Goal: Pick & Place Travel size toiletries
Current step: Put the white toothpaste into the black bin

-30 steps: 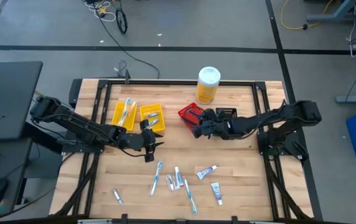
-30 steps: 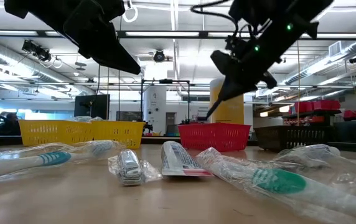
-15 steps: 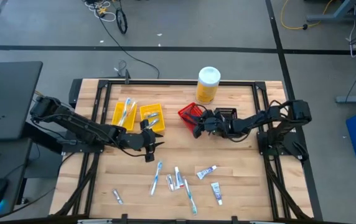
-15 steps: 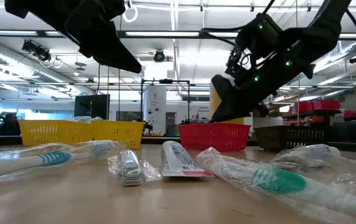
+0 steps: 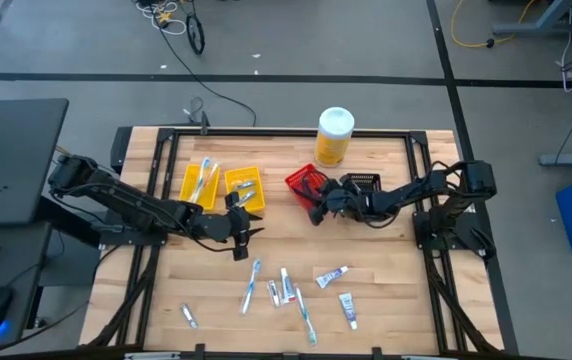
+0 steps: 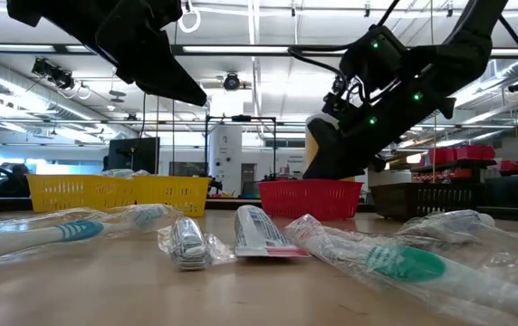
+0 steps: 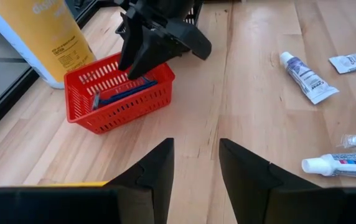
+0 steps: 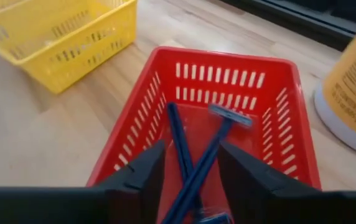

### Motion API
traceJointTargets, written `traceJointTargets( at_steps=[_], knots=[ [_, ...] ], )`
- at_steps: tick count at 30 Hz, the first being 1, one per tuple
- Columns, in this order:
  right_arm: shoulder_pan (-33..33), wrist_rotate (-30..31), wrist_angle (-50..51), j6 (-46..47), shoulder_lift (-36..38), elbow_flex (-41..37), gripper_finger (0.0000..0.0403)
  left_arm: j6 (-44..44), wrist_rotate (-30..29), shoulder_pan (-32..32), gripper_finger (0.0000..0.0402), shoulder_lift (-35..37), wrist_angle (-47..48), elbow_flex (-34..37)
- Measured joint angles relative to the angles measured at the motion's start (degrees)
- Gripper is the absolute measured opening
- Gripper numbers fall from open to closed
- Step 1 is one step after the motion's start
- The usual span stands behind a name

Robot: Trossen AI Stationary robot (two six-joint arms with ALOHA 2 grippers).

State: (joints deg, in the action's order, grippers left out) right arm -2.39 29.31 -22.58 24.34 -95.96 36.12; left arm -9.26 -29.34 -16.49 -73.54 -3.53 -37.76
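A: where's the right gripper (image 5: 318,207) sitting?

B: hanging over the red bin (image 8: 240,81), fingers parted a narrow gap, gripping nothing. Two blue razors (image 8: 193,165) are lying crossed in that bin, directly under it

A: so what is the next move turning on?

B: the loose toiletries (image 5: 284,287) are lying at about 7 o'clock from that gripper, well apart from it, mostly running 12-to-6. One tube (image 5: 332,274) is lying closer to 2-to-8

A: left arm?

B: left gripper (image 5: 244,228) is hovering beside the yellow bins (image 5: 222,186), fingers narrowly apart and empty. The pile is lying at 5 o'clock from it, about as close as to the right
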Motion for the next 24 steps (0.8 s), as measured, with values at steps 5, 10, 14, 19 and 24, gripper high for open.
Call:
traceJointTargets(
  at_steps=[5,10,14,19,24],
  knots=[
    [0.8,-2.7,-0.8,-6.7,1.1,0.0,0.0209,0.0,0.3,0.0,0.0137,0.0,0.0,0.0],
    [2.7,-6.9,-0.8,-7.7,5.5,0.0,0.0227,0.0,0.4,0.0,0.0137,0.0,0.0,0.0],
    [5.7,-12.4,-0.6,-11.9,9.7,0.0,0.0229,0.0,0.4,0.0,0.0137,0.0,0.0,0.0],
    [9.9,-25.5,0.1,-16.2,13.1,0.0,0.0219,0.0,0.4,0.0,0.0137,0.0,0.0,0.0],
    [14.9,-32.8,2.1,-16.2,13.2,0.0,0.0204,0.0,0.4,0.0,0.0137,0.0,0.0,0.0]
  ],
)
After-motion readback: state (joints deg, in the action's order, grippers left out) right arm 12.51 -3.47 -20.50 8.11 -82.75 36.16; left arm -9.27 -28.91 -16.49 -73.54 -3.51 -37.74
